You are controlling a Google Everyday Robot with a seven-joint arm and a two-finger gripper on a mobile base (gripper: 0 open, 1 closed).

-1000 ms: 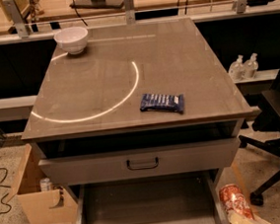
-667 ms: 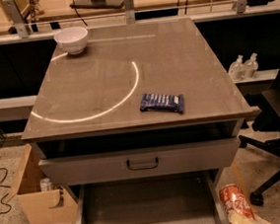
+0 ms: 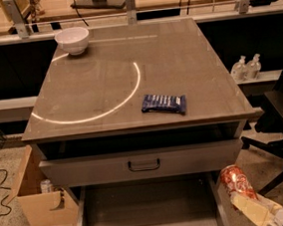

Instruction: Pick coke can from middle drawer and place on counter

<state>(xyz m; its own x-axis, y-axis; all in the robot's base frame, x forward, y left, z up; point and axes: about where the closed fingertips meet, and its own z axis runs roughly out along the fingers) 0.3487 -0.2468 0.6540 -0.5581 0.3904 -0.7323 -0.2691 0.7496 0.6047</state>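
The coke can (image 3: 232, 178), red-orange with white markings, hangs tilted at the lower right, just outside the right rail of the open middle drawer (image 3: 146, 209). My gripper (image 3: 243, 198) comes in from the bottom right corner, and its pale fingers (image 3: 251, 209) are shut on the can's lower end. The drawer's grey floor shows nothing on it. The counter (image 3: 176, 56), grey-brown with a pale arc, lies above and behind the can.
A white bowl (image 3: 73, 40) stands at the counter's back left and a dark-blue snack wrapper (image 3: 163, 103) lies near its front. A drawer front with a dark handle (image 3: 144, 164) sits above the open drawer. There is a cardboard box (image 3: 40, 204) at the left, and a black chair (image 3: 282, 116) and bottles (image 3: 246, 67) at the right.
The coke can and my gripper have risen from the bottom edge, up beside the drawer's right rail. Nothing on the counter has moved.
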